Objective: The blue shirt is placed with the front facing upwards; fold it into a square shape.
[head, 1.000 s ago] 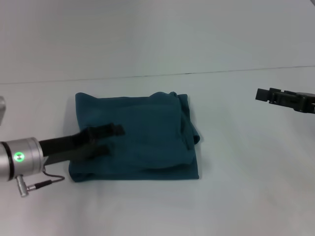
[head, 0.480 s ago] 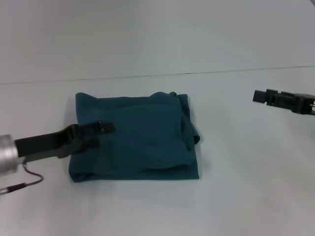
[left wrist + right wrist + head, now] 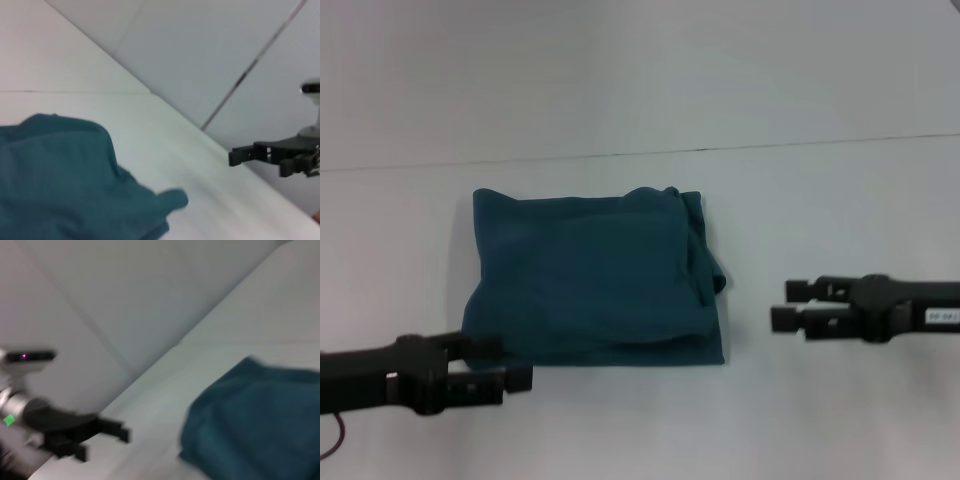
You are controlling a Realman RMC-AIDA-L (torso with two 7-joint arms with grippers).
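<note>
The blue shirt point(image 3: 590, 280) lies folded into a rough square on the white table, with its lettering and collar hidden. A bunched fold runs along its right edge. My left gripper point(image 3: 510, 363) is open and empty, off the shirt just in front of its front left corner. My right gripper point(image 3: 782, 305) is open and empty, to the right of the shirt with a gap between them. The left wrist view shows the shirt point(image 3: 60, 185) and the right gripper point(image 3: 245, 155) farther off. The right wrist view shows the shirt point(image 3: 255, 415) and the left gripper point(image 3: 112, 435).
The white table point(image 3: 820, 420) spreads on all sides of the shirt. Its far edge meets a pale wall point(image 3: 640, 70) behind the shirt.
My left gripper has drawn back off the shirt to the front left. My right gripper has come in from the far right and nearer, toward the shirt's right side. The shirt has not moved.
</note>
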